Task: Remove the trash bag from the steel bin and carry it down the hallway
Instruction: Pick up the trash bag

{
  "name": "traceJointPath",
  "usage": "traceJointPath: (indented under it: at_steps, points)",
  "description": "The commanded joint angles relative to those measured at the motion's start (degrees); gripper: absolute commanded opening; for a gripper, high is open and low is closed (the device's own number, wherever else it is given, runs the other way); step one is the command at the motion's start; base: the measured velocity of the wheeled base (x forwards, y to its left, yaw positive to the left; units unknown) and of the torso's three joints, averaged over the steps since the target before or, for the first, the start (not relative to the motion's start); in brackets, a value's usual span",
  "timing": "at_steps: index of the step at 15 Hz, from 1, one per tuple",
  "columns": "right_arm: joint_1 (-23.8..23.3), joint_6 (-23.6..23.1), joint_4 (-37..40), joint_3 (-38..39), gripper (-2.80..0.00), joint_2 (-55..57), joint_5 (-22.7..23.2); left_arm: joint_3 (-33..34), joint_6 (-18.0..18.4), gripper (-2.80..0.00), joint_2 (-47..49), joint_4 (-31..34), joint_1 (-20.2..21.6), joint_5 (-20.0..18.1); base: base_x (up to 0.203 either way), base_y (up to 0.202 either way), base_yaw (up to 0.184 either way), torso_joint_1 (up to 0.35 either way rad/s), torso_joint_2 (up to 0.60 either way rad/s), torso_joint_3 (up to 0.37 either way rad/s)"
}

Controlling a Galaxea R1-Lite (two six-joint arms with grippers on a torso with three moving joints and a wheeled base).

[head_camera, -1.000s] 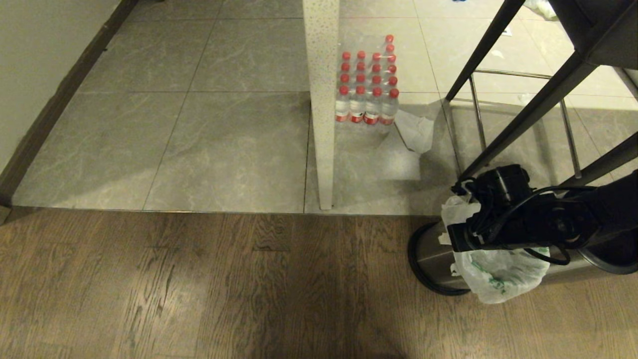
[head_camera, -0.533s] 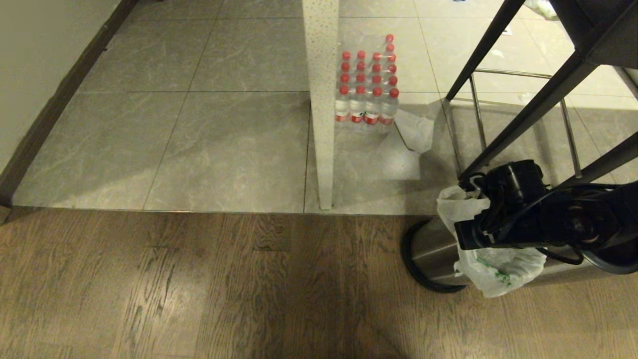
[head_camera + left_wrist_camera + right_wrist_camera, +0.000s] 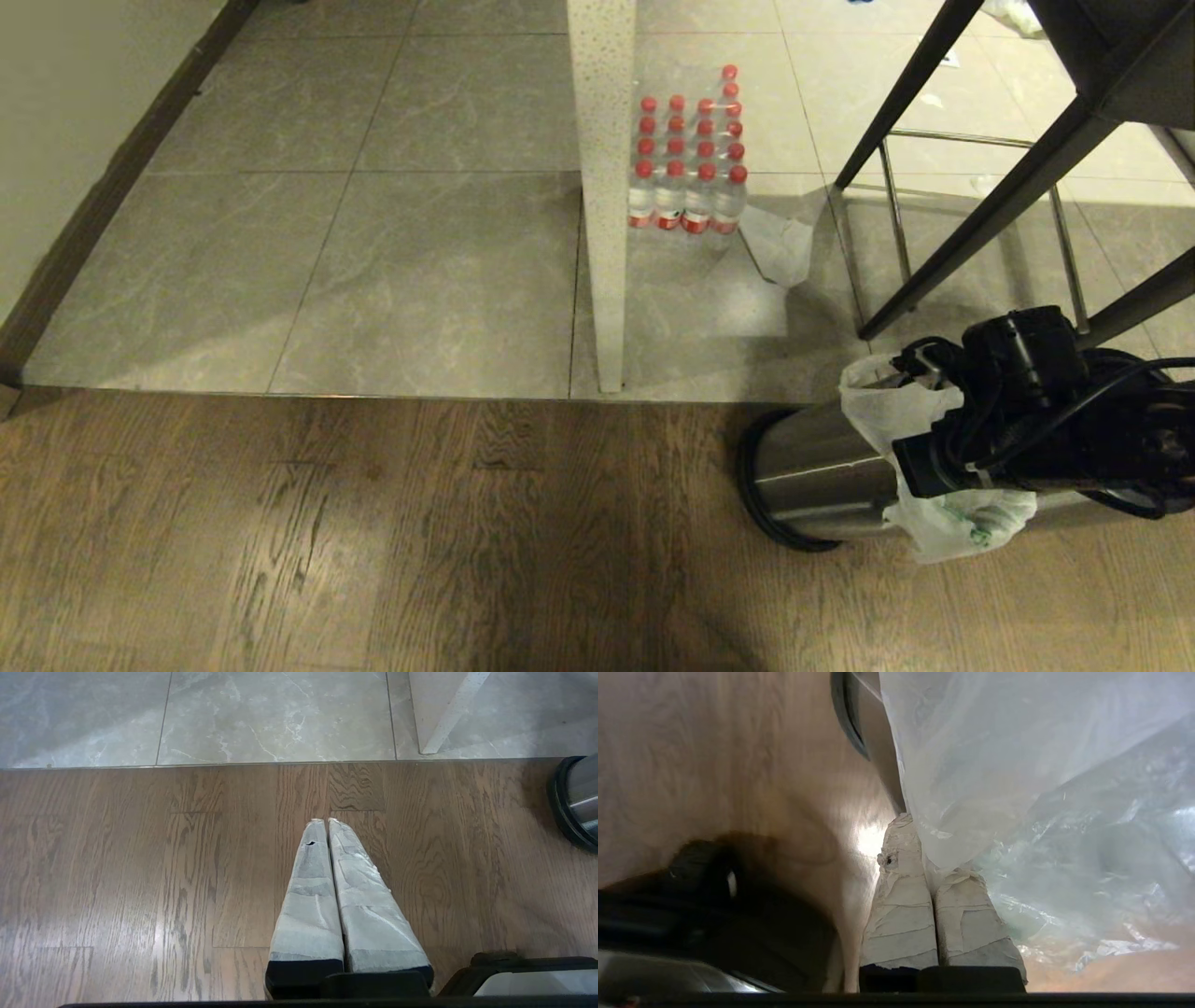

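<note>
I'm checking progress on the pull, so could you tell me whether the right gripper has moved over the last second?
Yes. The right gripper, shut on the trash bag, has shifted rightward, away from the white post.

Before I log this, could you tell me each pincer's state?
Left pincer: closed, holding nothing.
Right pincer: closed on the trash bag.
</note>
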Motion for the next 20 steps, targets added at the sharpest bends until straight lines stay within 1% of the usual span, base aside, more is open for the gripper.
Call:
traceJointPath:
  at_steps: [1, 3, 5, 7, 9, 11, 13, 14, 15, 17, 18, 20]
  points:
    - [-0.02, -0.34, 0.09, 1.70, -2.80, -0.59, -0.01, 0.00, 0.00, -2.80, -0.02, 0.06, -0.04, 0.01, 0.000, 0.000, 0.000, 0.000, 0.00, 0.000]
    - [0.50, -1.77, 0.02, 2.01, -2.80, 0.44, -0.04, 0.00, 0.00, -2.80, -0.02, -0.01, 0.05, 0.01, 0.000, 0.000, 0.000, 0.000, 0.00, 0.000]
    - [2.28, -2.59, -0.59, 4.21, -2.80, 1.32, -0.23, 0.01, 0.00, -2.80, -0.02, -0.02, -0.04, 0.01, 0.000, 0.000, 0.000, 0.000, 0.00, 0.000]
    - [3.49, -3.58, -1.78, 3.62, -2.80, 2.90, -0.54, 0.00, 0.00, -2.80, -0.02, -0.02, -0.04, 0.01, 0.000, 0.000, 0.000, 0.000, 0.00, 0.000]
    - [4.12, -3.68, -5.20, 4.55, -2.80, 5.40, -2.90, 0.00, 0.00, -2.80, -0.02, -0.02, -0.04, 0.01, 0.000, 0.000, 0.000, 0.000, 0.00, 0.000]
    - [5.16, -3.57, -8.36, 3.85, -2.80, 7.95, -5.53, 0.00, 0.00, -2.80, -0.02, -0.02, -0.04, 0.01, 0.000, 0.000, 0.000, 0.000, 0.00, 0.000]
    - [5.42, -3.74, -8.86, 4.45, -2.80, 8.27, -6.18, 0.00, 0.00, -2.80, -0.02, 0.01, 0.04, 0.01, 0.000, 0.000, 0.000, 0.000, 0.00, 0.000]
    - [5.47, -3.68, -9.42, 4.71, -2.80, 8.79, -7.72, 0.00, 0.00, -2.80, -0.02, -0.02, -0.04, 0.01, 0.000, 0.000, 0.000, 0.000, 0.00, 0.000]
    - [5.73, -3.57, -9.62, 4.56, -2.80, 8.92, -8.25, 0.00, 0.00, -2.80, -0.02, -0.02, -0.04, 0.01, 0.000, 0.000, 0.000, 0.000, 0.00, 0.000]
    - [5.86, -3.56, -9.76, 4.88, -2.80, 8.68, -8.43, 0.00, 0.00, -2.80, -0.02, -0.02, -0.03, 0.01, 0.000, 0.000, 0.000, 0.000, 0.00, 0.000]
    - [5.86, -3.48, -9.76, 5.17, 0.00, 8.48, -8.26, 0.00, 0.00, -2.80, -0.02, -0.02, -0.04, 0.01, 0.000, 0.000, 0.000, 0.000, 0.00, 0.000]
    - [5.86, -3.48, -9.76, 5.26, 0.00, 8.13, -8.26, 0.00, 0.00, -2.80, -0.02, -0.02, -0.04, 0.01, 0.000, 0.000, 0.000, 0.000, 0.00, 0.000]
